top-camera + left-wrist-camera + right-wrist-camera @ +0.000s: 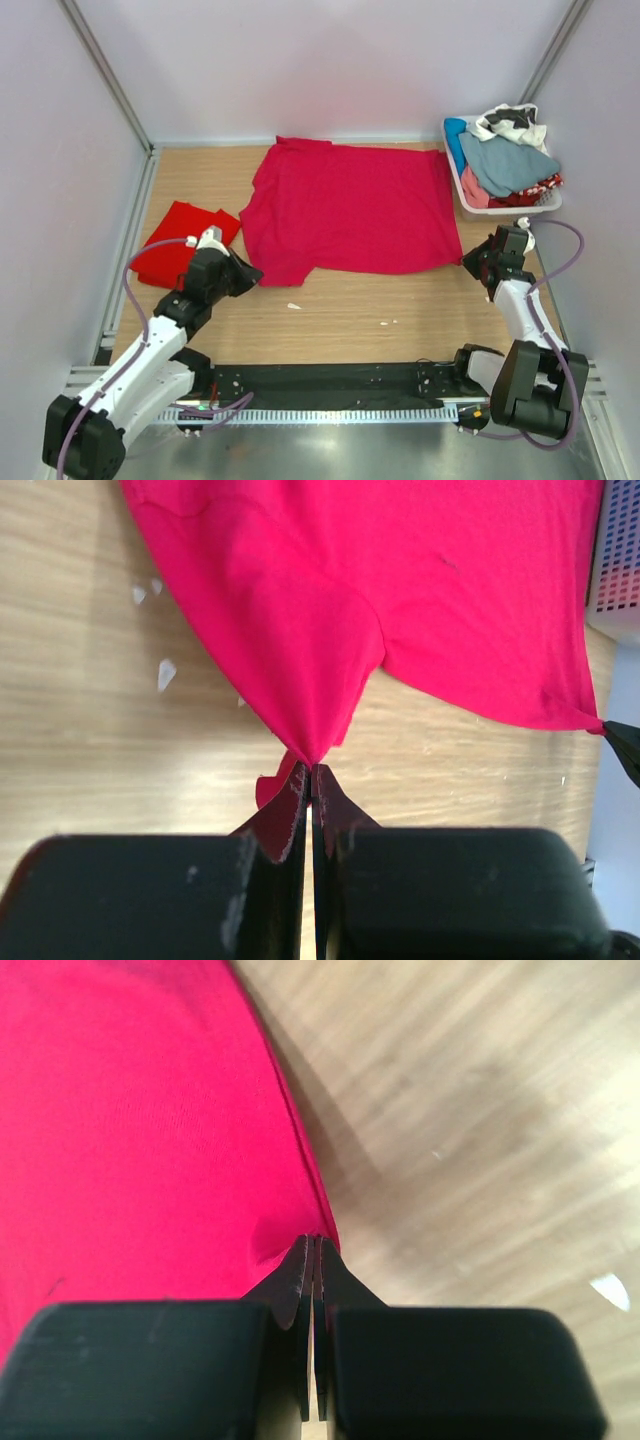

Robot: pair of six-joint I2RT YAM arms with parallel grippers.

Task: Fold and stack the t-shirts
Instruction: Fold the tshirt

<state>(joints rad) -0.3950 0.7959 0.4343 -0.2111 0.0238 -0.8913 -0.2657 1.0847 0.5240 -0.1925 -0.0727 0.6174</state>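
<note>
a folded scarlet red cloth t-shirt (183, 243) lies at the wooden worktop's (400, 310) left edge. beside it the left gripper (310, 772) is clamped on a sleeve tip of the deep crimson cloth t-shirt (350, 205), which is spread flat toward the far edge. the right gripper (313, 1243) pinches its near right corner. a white plastic basket (500, 211) of clothes sits in the far right corner.

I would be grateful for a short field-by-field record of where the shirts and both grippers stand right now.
crimson t-shirt: spread flat across the middle of the table
scarlet t-shirt: folded, lying at the table's left side
left gripper: shut on the crimson t-shirt's near-left corner
right gripper: shut on its near-right corner
basket: far right, heaped with other clothes
stack: not yet made; only the scarlet one is folded
</note>
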